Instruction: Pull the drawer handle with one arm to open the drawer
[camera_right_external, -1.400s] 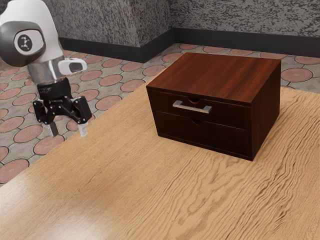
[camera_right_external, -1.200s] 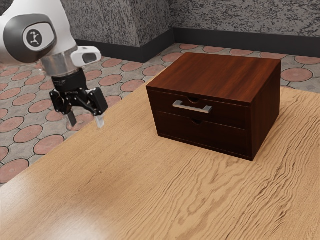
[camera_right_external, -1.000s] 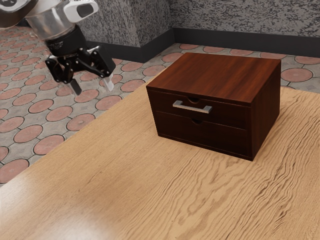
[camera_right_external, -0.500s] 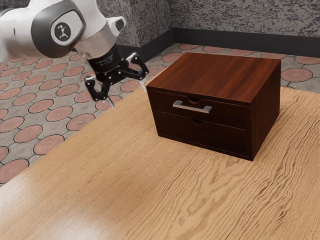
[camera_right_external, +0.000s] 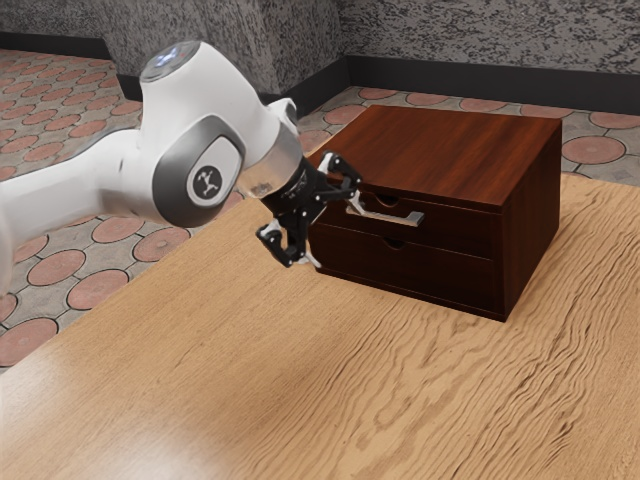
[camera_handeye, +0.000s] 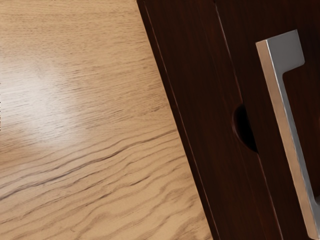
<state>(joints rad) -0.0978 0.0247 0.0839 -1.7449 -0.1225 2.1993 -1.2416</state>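
1. My gripper (camera_right_external: 322, 222) hangs at the front of the cabinet (camera_right_external: 450, 150). Its fingers are spread wide and grasp nothing, turned so they can straddle the bar.
2. The drawer handle (camera_right_external: 386, 213) sits on the upper drawer (camera_right_external: 455, 228), which looks shut. I am near the handle's end, not around it.
3. The cabinet rests on the table (camera_right_external: 300, 390), so I judge the pull must run straight outward.

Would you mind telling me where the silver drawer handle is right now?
The silver handle is on the wooden cabinet's top drawer front, just to the exterior view's right of the open end effector.
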